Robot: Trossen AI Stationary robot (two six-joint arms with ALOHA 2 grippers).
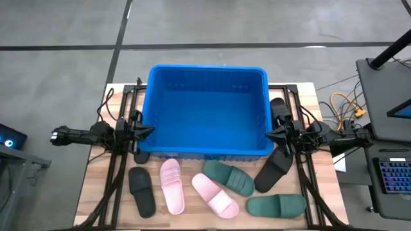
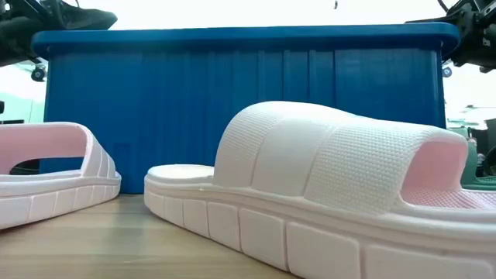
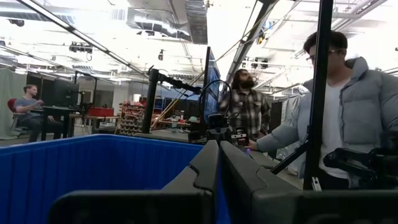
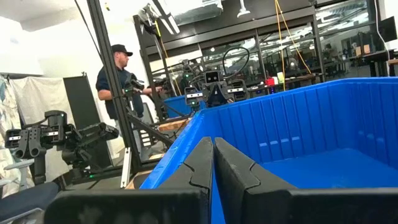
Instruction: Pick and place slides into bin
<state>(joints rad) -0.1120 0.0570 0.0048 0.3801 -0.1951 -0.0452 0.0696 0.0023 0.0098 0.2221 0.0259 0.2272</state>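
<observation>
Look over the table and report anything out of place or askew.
Nothing is damaged or spilled. The bin is empty, and the slides lie scattered at mixed angles in front of it. One black slide lies flat beside the bin's right wall, near the shut right gripper, apart from the rest.

Overall light: the table (image 1: pixel 96 192) is evenly and brightly lit from overhead.
Shadows: only soft, short ones are cast beside the slides (image 1: pixel 221 178) and under the bin (image 1: pixel 205 153).
Glare: the background above the bin's rim in the low view is blown out to white; ceiling lamps are flared in both wrist views.
Focus: the nearest pink slide (image 2: pixel 325 186) is rendered slightly soft.
</observation>
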